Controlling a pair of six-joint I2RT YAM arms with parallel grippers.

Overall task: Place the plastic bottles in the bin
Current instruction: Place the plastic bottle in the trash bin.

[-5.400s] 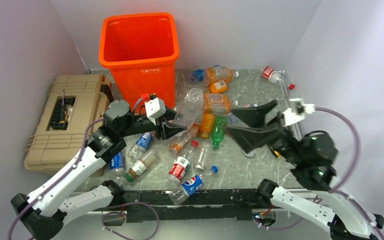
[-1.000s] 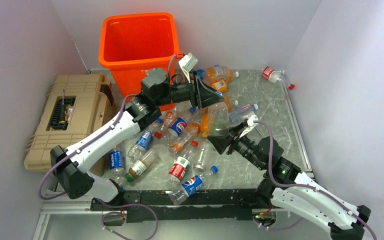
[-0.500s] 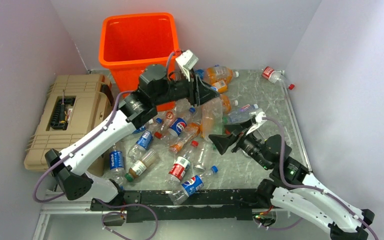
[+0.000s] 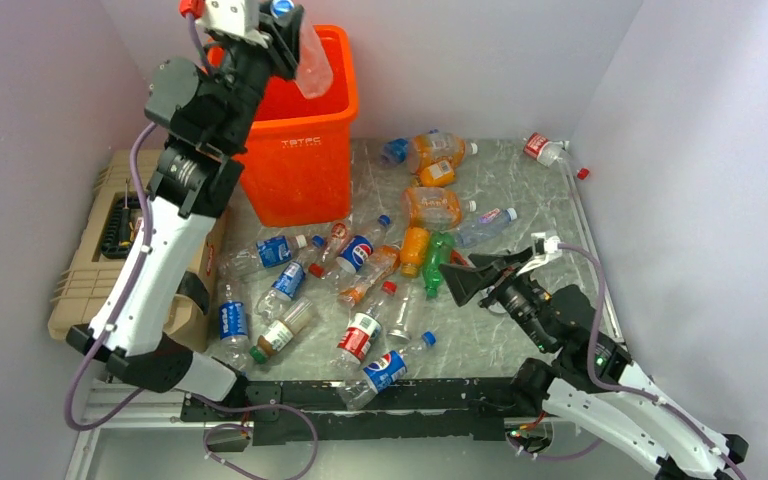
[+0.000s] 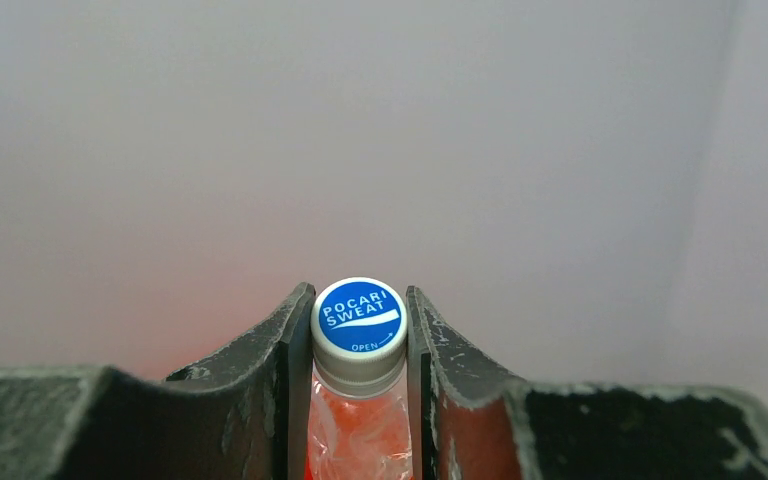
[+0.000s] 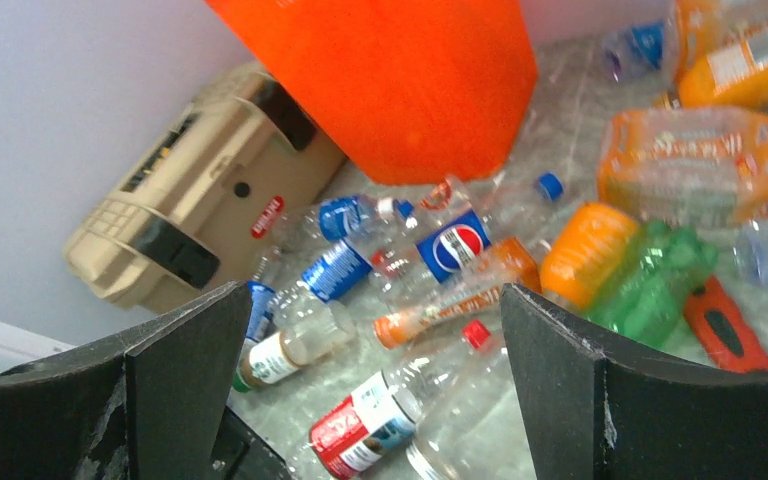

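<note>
Left gripper (image 4: 282, 14): clamped on the neck of a clear bottle (image 4: 313, 65) hanging below it, with the bin (image 4: 295, 150) underneath. Risk: the bottle hangs tilted near the rim, so on release it may clip the edge and drop outside.

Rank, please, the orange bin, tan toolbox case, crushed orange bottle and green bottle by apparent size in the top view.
1. orange bin, tan toolbox case: alike; left arm hides part of the case.
2. crushed orange bottle
3. green bottle
</note>
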